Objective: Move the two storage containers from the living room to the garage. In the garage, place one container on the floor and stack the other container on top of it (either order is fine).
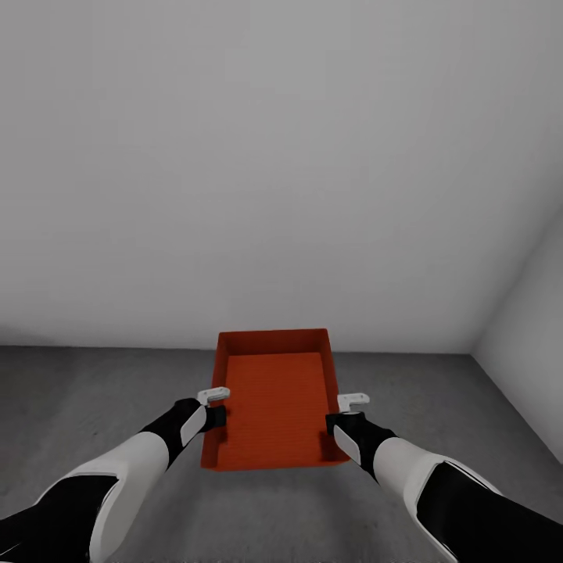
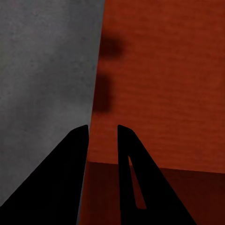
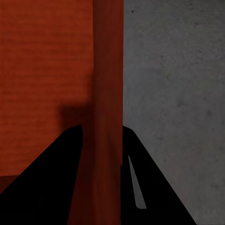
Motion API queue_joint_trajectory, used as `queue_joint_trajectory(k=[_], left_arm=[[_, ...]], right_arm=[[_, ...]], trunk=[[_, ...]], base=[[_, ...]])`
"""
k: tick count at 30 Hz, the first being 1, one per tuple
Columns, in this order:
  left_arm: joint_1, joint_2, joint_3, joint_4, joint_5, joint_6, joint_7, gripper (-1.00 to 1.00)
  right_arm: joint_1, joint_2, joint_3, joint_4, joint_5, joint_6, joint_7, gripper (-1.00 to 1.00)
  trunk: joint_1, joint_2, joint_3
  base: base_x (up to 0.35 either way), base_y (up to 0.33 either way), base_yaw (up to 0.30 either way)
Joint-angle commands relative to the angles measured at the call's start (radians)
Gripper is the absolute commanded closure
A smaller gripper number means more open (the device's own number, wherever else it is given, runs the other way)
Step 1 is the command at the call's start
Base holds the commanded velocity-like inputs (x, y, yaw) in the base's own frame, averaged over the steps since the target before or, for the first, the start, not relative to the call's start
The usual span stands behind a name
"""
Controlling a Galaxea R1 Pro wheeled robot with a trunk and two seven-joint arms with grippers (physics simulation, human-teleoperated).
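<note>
While both hands clamp its side walls — left hand [image 1: 213,407], right hand [image 1: 344,414] — the storage container [image 1: 274,399] hangs over grey floor [image 1: 94,399].

A bare garage-like room. Plain white walls [image 1: 281,156] meet in a corner. The floor [image 1: 94,391] is mottled dark grey concrete.

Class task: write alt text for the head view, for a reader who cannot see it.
An orange-red storage container is held between both arms, the left gripper on one side wall and the right gripper on the other. Below it lies a dark grey concrete floor, with plain white walls behind.
</note>
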Motion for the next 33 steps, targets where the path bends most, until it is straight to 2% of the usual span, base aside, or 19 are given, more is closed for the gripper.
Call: queue_joint_trajectory(k=[1, 7, 33], left_arm=[[-0.001, -0.001, 0.006, -0.018, 0.011, -0.008, 0.001, 1.0], [-0.001, -0.002, 0.006, -0.018, 0.011, -0.006, 0.001, 1.0], [-0.001, -0.004, 0.006, -0.018, 0.009, -0.006, 0.003, 1.0]], right_arm=[[0.0, 0.0, 0.04, 0.0, -0.032, 0.006, 0.0, 1.0], [0.0, 0.0, 0.04, 0.0, -0.032, 0.006, 0.0, 1.0], [0.0, 0.004, 0.04, 0.0, -0.032, 0.006, 0.0, 1.0]], trunk=[[0.0, -0.002, -0.004], [0.0, -0.002, -0.014], [0.1, -0.184, -0.137]], base=[[0.0, 0.0, 0.0], [0.0, 0.0, 0.0], [0.0, 0.0, 0.0]])
